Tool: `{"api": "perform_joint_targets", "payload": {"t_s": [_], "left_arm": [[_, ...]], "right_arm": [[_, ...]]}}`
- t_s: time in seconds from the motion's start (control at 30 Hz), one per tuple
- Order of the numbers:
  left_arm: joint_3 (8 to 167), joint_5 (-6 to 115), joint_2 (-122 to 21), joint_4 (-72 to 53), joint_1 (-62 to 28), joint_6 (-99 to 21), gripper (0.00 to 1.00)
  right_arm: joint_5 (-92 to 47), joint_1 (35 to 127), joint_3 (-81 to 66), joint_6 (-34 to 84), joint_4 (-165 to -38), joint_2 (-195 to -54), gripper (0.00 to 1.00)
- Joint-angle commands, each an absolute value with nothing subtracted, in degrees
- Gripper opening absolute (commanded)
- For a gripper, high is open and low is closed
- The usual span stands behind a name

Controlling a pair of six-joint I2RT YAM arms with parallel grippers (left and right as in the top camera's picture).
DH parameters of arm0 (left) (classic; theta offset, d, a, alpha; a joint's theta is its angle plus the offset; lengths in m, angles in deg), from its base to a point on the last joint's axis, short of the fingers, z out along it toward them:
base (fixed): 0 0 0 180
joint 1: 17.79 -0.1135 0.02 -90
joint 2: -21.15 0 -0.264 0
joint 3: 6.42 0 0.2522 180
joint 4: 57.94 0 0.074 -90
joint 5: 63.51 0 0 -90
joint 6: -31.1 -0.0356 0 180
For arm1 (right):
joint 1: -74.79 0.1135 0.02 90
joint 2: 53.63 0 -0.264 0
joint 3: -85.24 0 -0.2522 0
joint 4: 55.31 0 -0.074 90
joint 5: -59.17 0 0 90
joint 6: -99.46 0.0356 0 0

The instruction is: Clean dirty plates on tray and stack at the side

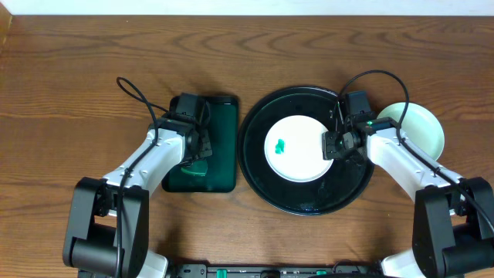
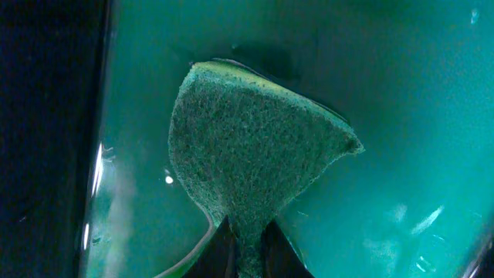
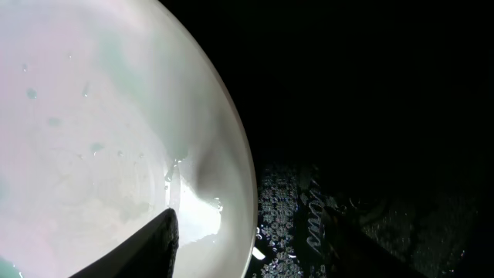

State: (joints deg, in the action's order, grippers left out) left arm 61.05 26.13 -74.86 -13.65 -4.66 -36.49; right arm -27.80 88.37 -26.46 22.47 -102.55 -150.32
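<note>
A white plate (image 1: 297, 150) with a small green smear lies in the middle of the round black tray (image 1: 255, 166). My right gripper (image 1: 337, 145) is at the plate's right edge. In the right wrist view its fingers (image 3: 255, 247) stand apart on either side of the plate's rim (image 3: 100, 131), one over the plate and one over the wet black tray (image 3: 370, 116). A second, pale mint plate (image 1: 421, 127) lies on the table right of the tray. My left gripper (image 1: 197, 150) is shut on the green sponge (image 2: 247, 154), its fingertips (image 2: 247, 251) pinching the sponge's middle.
The left gripper and sponge are over a rectangular dark green tray (image 1: 220, 131), left of the black tray; its wet floor (image 2: 401, 116) fills the left wrist view. The rest is wooden tabletop (image 1: 77, 69).
</note>
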Motion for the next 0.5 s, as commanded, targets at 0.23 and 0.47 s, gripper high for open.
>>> {"api": "perform_joint_targets", "payload": {"t_s": [0.23,0.47], "left_arm": [[58.78,26.02,-75.95,-16.28,-4.81,-37.03,0.07],[58.78,26.02,-75.95,-16.52,-4.81,-37.03,0.07]], "right_arm": [[-27.36,88.77,-26.81,22.71,-102.22,-150.40,0.59],[-27.36,88.77,-26.81,22.71,-102.24,-150.40,0.59]]}}
